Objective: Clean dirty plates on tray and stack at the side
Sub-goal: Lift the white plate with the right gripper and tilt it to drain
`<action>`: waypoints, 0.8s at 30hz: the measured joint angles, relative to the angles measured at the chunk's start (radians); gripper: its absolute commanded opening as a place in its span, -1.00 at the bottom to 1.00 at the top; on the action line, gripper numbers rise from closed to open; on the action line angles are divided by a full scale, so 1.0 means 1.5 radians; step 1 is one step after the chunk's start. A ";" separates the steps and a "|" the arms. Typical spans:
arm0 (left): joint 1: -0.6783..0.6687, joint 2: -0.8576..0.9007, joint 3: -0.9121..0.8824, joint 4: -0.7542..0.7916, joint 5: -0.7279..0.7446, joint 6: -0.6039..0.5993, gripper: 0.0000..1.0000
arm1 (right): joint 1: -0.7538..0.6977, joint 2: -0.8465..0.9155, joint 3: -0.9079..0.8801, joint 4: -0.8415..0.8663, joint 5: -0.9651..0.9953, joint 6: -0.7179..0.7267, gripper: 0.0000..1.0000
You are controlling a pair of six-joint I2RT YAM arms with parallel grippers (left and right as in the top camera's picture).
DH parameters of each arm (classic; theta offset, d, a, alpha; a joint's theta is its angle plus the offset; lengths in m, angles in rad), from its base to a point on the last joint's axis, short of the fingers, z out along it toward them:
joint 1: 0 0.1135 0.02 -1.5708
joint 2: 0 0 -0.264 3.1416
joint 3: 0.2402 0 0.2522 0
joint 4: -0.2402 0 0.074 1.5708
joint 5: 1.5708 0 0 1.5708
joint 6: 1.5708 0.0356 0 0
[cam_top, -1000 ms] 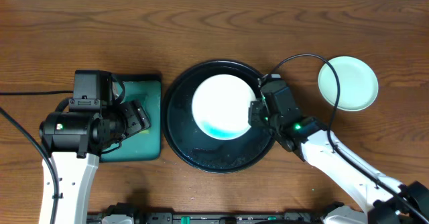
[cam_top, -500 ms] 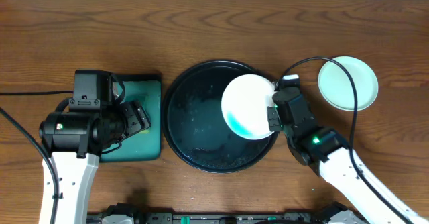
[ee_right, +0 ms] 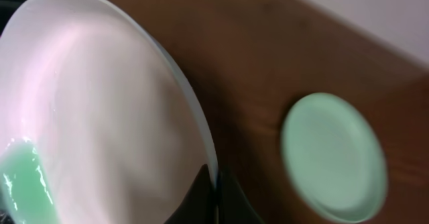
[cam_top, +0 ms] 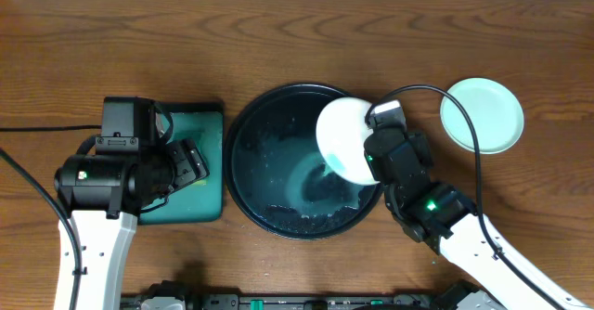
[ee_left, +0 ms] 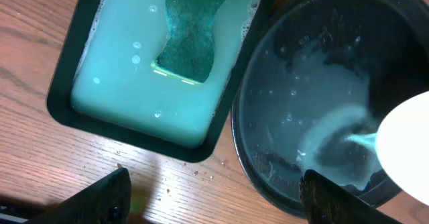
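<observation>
A white plate [cam_top: 342,135] hangs tilted on edge over the right side of the black tray [cam_top: 264,175]. My right gripper [cam_top: 370,155] is shut on its rim. In the right wrist view the fingers [ee_right: 216,184] pinch the white plate [ee_right: 100,96], and a blue-green smear [ee_right: 23,177] pools at its low edge. Pale liquid runs from the plate [ee_left: 409,143] into the wet tray [ee_left: 315,83]. A mint plate [cam_top: 481,115] lies on the table to the right of the tray. My left gripper [cam_top: 193,164] hovers open over the teal tray, holding nothing.
A rectangular teal tray [ee_left: 134,83] with a black rim stands left of the black tray. It holds pale soapy water and a green sponge [ee_left: 191,33]. Crumbs lie on the wood [ee_left: 201,174] between the two trays. A black cable [cam_top: 28,124] crosses the left side.
My right gripper has lifted the white plate off the tray's middle, carried it right and tipped it steeply. Liquid now pools in the tray. The left arm has not moved.
</observation>
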 measured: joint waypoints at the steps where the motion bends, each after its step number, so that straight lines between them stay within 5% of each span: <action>1: 0.000 0.000 0.000 0.000 0.000 0.000 0.62 | 0.004 0.000 0.000 0.018 0.024 -0.019 -0.97; 13: 0.000 0.000 0.000 0.000 0.000 0.000 0.61 | 0.095 0.000 0.007 0.230 0.225 -0.400 -0.98; 24: 0.000 0.000 0.000 0.002 0.000 0.000 0.61 | 0.196 0.008 0.007 0.314 0.349 -0.625 -0.98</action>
